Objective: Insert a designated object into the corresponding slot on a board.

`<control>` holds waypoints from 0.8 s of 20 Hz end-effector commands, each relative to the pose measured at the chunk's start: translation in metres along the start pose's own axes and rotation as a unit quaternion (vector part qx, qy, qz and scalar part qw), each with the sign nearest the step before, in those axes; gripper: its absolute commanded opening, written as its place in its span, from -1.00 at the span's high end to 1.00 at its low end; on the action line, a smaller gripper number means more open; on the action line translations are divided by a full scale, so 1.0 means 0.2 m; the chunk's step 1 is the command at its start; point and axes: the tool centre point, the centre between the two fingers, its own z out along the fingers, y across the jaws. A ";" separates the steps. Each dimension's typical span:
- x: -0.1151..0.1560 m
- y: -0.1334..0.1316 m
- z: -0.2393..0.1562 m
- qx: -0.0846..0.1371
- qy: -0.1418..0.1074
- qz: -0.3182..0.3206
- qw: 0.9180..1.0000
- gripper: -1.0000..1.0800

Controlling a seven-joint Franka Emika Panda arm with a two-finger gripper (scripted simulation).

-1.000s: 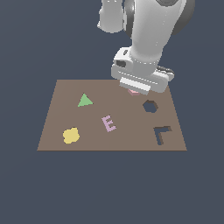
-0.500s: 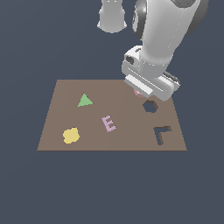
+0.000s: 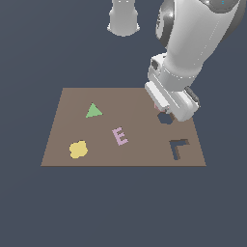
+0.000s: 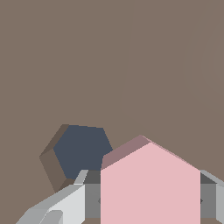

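Observation:
In the wrist view my gripper [image 4: 148, 201] is shut on the pink hexagonal block [image 4: 151, 183], held between its grey fingers [image 4: 65, 203]. The dark hexagon slot [image 4: 81, 151] lies in the brown board [image 4: 131, 65] close beside the block, which is held off to one side of the slot. In the exterior view the gripper [image 3: 161, 108] hangs low over the board [image 3: 72, 99] at its right part. It hides most of the block and part of the slot [image 3: 166, 118].
On the board lie a green triangle [image 3: 93, 111], a lilac letter E [image 3: 120, 136] and a yellow lobed piece [image 3: 78, 149]. A dark L-shaped cutout [image 3: 179, 146] is at the exterior view's right, in front of the hexagon slot. The arm's base [image 3: 124, 17] stands behind the board.
The gripper with the pink block has moved toward the exterior view's right and down, from behind the slot to close above it.

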 end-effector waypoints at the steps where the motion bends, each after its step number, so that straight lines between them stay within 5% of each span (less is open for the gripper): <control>1: -0.01 -0.04 0.00 0.000 0.000 0.050 0.999 1.00; 16: 0.02 -0.19 -0.01 0.000 0.000 0.254 0.967 1.00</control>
